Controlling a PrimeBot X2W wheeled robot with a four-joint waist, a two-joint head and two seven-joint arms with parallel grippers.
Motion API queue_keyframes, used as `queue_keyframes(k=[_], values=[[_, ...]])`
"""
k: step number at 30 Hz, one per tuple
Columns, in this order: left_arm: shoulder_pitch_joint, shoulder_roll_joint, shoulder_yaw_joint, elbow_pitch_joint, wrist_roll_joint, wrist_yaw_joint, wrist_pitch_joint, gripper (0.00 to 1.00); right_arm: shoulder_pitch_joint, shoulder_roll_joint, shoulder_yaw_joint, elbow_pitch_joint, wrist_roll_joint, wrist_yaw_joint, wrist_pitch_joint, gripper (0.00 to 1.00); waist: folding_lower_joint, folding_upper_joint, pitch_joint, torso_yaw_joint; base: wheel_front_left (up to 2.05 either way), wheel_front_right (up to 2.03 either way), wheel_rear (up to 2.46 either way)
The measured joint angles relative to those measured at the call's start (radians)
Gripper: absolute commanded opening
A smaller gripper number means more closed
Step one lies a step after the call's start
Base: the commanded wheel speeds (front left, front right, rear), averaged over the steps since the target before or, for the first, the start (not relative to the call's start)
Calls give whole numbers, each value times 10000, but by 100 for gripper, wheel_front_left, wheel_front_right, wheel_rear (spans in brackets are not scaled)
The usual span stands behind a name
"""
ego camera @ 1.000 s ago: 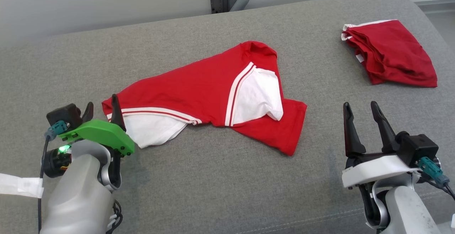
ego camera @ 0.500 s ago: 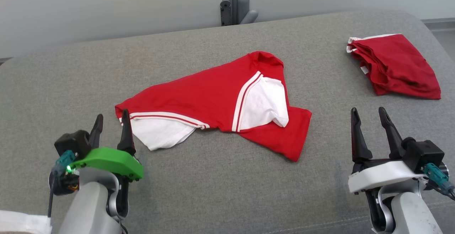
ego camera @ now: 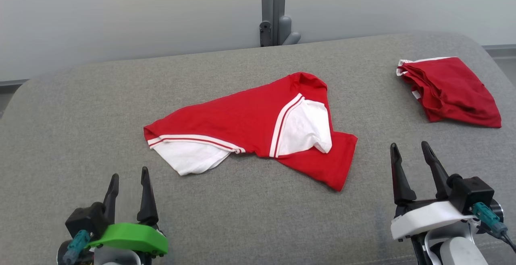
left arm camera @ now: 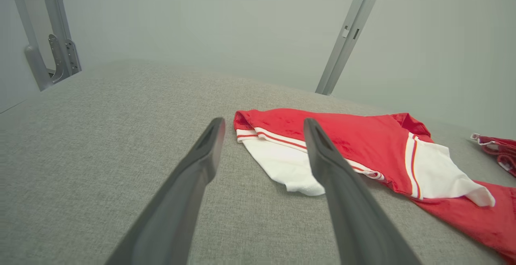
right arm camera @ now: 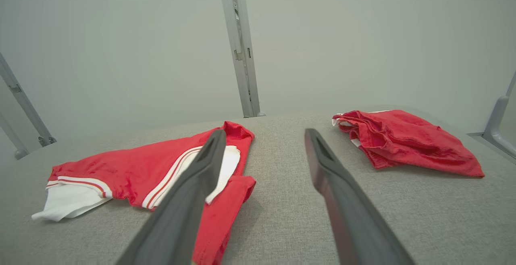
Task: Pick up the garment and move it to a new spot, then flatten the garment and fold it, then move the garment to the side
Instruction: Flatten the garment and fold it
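The garment (ego camera: 238,120), a red shirt with white sleeves and striped trim, lies loosely folded in the middle of the grey padded table (ego camera: 242,216). My left gripper (ego camera: 130,172) stands open near the front left, short of the garment's white sleeve and apart from it. At the front right my right gripper (ego camera: 408,144) is open too, clear of the garment's red hem corner. Along the left wrist view the left gripper (left arm camera: 264,121) points at the garment (left arm camera: 363,144). The right gripper (right arm camera: 264,132) has the garment (right arm camera: 133,168) to its left.
A second red garment (ego camera: 451,92) (right arm camera: 403,140) lies bunched at the back right of the table, also to the right of the right wrist's fingers. A grey metal post (ego camera: 274,11) rises behind the table's rounded back edge, against a pale wall.
The head camera has tilted up, so the whole scene sits lower. My left gripper has drawn back from the garment's left corner toward the front edge. The garment lies unchanged.
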Motion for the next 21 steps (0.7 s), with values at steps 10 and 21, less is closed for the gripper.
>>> queue_keyframes(k=[10, 21], values=[[682, -169, -50, -681, 257, 90, 0, 100, 251, 0, 314, -40, 186, 0, 27, 100, 0, 0, -122, 41, 0, 0, 0], [672, -199, -98, -623, 449, 56, 0, 100, 254, 0, 372, -17, 199, 0, 25, 100, 0, 0, 54, -1, 0, 0, 0]])
